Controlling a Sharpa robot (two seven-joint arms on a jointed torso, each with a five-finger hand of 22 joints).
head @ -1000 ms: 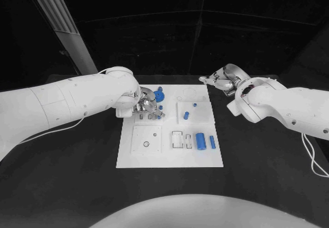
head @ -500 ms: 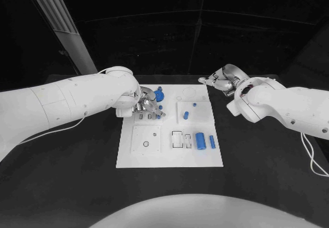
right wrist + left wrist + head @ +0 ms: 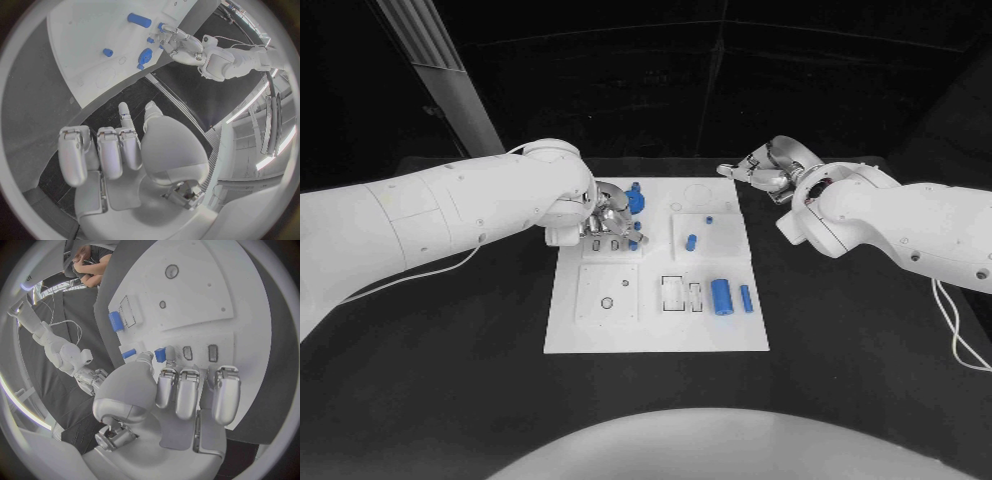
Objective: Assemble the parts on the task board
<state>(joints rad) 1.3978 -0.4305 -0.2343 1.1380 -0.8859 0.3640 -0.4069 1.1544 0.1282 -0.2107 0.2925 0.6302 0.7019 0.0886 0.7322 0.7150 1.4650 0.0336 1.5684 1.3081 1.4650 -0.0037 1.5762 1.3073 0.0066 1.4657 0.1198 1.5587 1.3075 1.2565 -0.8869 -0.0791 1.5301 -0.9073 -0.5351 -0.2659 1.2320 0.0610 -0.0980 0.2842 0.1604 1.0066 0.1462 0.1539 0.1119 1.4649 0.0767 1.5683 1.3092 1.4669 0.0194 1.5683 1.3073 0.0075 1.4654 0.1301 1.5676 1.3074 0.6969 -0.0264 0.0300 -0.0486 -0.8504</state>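
Note:
The white task board (image 3: 661,330) lies mid-table. My left hand (image 3: 607,225) hovers over its far left part, fingers curled down, pinching a small blue part (image 3: 160,354) between thumb and a finger just above the board (image 3: 200,285). A round blue part (image 3: 635,200) stands just beyond that hand. Further blue pieces lie on the board: a small peg (image 3: 691,240), a tiny one (image 3: 710,220), a thick cylinder (image 3: 723,297) and a thin one (image 3: 747,298). My right hand (image 3: 764,170) hangs off the board's far right corner, fingers apart, holding nothing.
Rectangular slots (image 3: 684,292) and a square plate with holes (image 3: 607,295) sit in the board's near half. Black table (image 3: 444,380) surrounds the board. A slanted pale post (image 3: 444,70) rises at the far left.

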